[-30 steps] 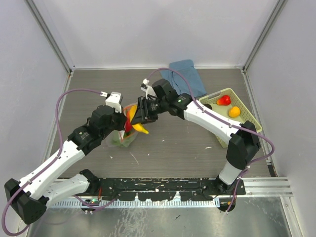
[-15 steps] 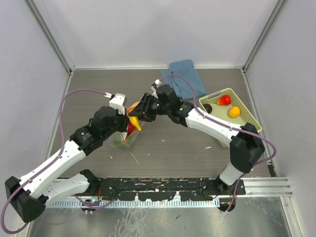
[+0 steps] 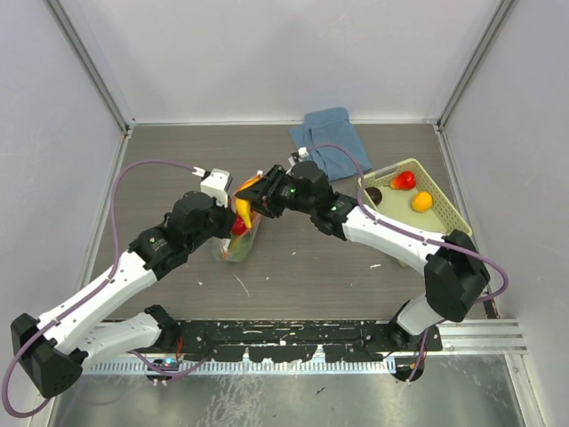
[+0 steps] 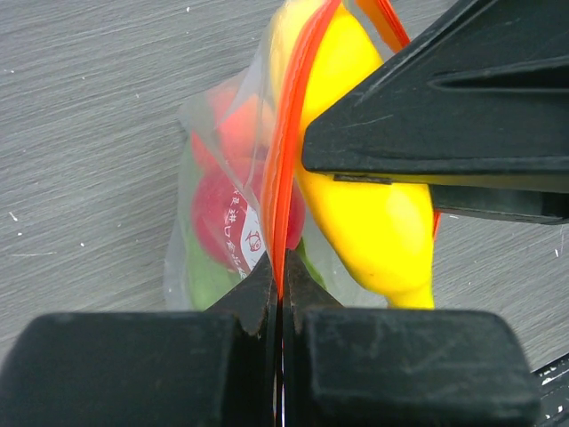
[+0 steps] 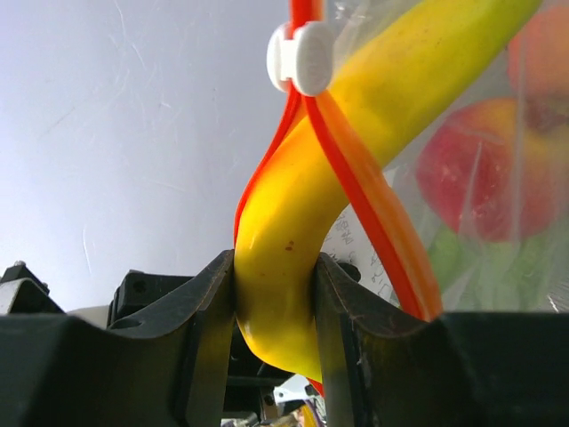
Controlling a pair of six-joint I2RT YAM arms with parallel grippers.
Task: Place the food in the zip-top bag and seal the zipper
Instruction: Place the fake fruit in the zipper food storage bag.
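- Yellow banana [image 5: 293,222]: rigid, smooth and curved, probably light and slippery. The right gripper [image 5: 274,285] is clamping one end between its 2 jaws.
- Zip-top bag [image 4: 218,178]: thin, limp and crinkly. It is sitting mid-table between the arms, carrying red and green food, with the banana entering its mouth.
- Zipper [image 4: 286,160]: likely the stiffest part and the best hold. The left gripper [image 4: 280,271] is pinching it, jaws fully closed.
- Slider tab [image 5: 300,55]: it is sitting beside the banana.
- Basket [image 3: 442,220]: it is holding 3 more pieces.

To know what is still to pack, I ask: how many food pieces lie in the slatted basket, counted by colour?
Red fruit: 1
Orange fruit: 1
Dark purple piece: 1
Total: 3, all inside the basket.
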